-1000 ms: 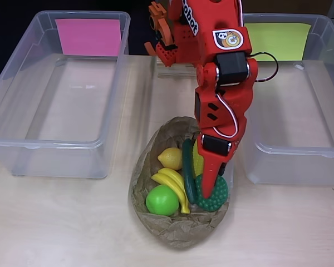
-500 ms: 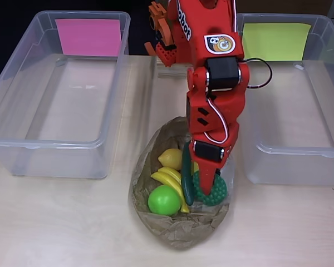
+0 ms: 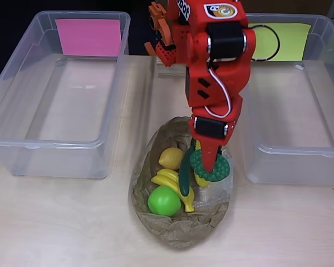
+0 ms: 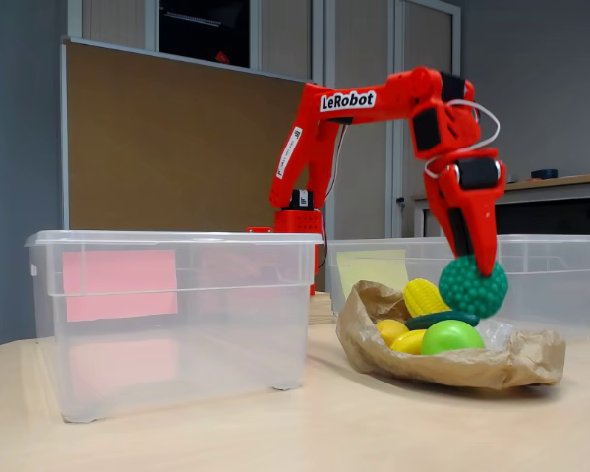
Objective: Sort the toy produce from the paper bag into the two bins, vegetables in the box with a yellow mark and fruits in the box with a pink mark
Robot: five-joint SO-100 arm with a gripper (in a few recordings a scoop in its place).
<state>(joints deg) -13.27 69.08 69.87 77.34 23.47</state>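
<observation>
Pinching the bumpy green vegetable [image 4: 473, 287], the pincer [image 4: 480, 265] holds it clear above the paper bag [image 4: 442, 359], presumably for carrying to the yellow-marked bin [image 3: 292, 100].

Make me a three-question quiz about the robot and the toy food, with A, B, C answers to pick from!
1. Where is the bumpy green ball?
A. In the pink-marked bin
B. In the gripper, lifted above the paper bag
C. On the bare table

2. What colour is the robot arm?
A. Red
B. Blue
C. White

3. What is in the pink-marked bin?
A. A lemon
B. Bananas
C. Nothing yet

Answers:
1. B, the fixed view shows the ball clamped clear of the bag's other toys.
2. A, both views show a red arm.
3. C, the overhead view shows its floor bare.
</observation>
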